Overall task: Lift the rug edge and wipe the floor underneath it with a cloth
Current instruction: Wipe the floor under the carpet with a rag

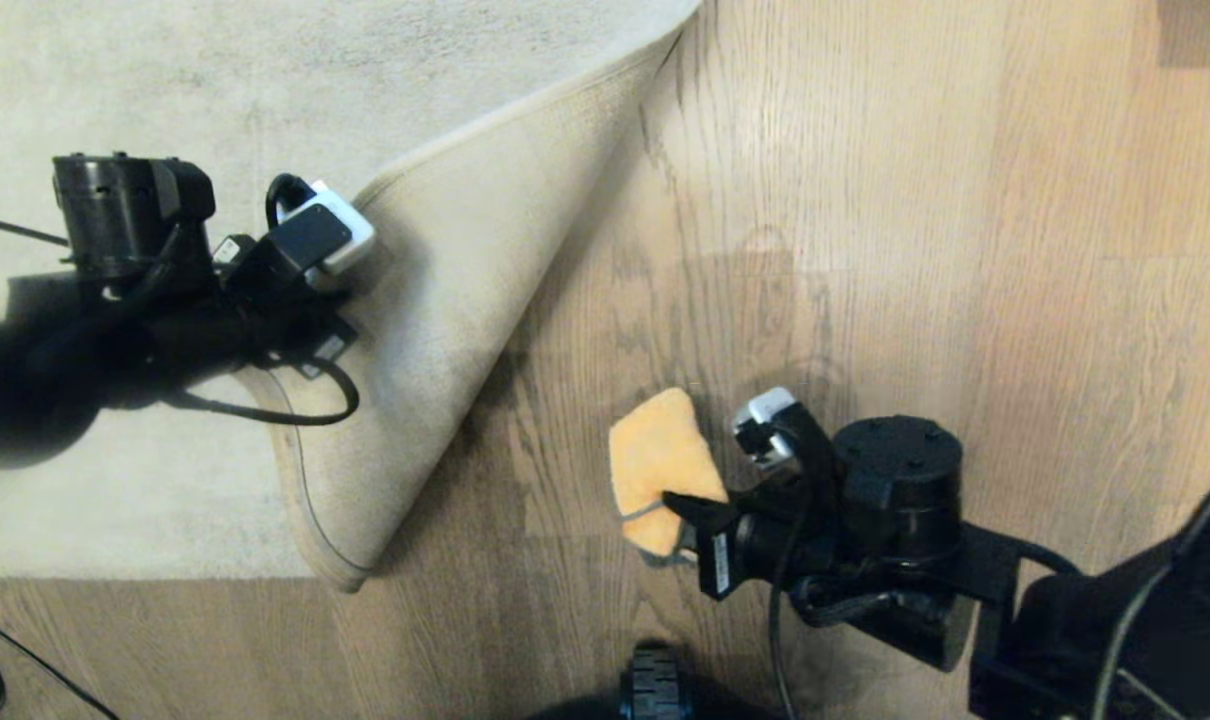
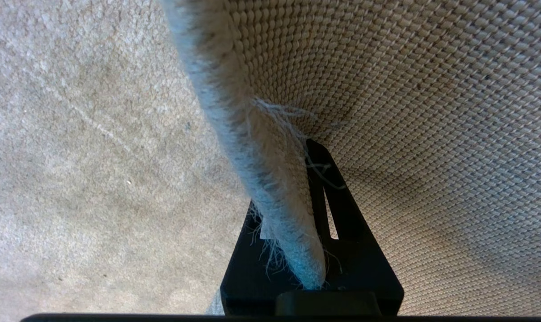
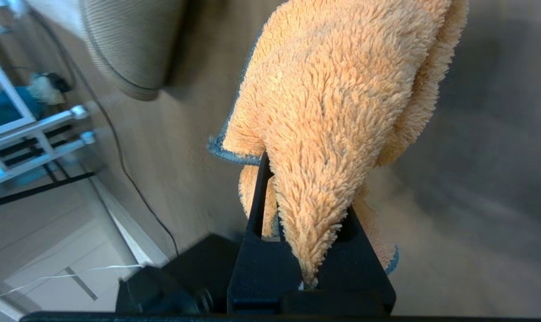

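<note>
Your left gripper (image 2: 297, 241) is clenched on the rug edge (image 2: 270, 188), the bound border of the large mottled grey-beige low-pile rug; the left wrist view shows the frayed border pinched between the black fingers (image 2: 342, 210), woven pale underside to one side, pile to the other. In the head view that gripper (image 1: 350, 265) sits over the rug at the left, and the rug corner (image 1: 435, 330) is folded back diagonally, paler smooth underside up, its tip lying near the lower edge of the rug. Beside the fold, the light brown wood-grain plank floor (image 1: 865, 220) lies exposed. Your right gripper (image 1: 680, 510) is closed tight on the small orange-yellow fluffy cloth (image 1: 655, 460) with the dark grey edging; the right wrist view shows the cloth (image 3: 342, 112) bunched between the fingers (image 3: 257, 214) and spreading beyond them. The cloth sits over bare floor, just beside the folded corner and apart from it; whether it touches the planks you cannot tell. No containers are in view.
</note>
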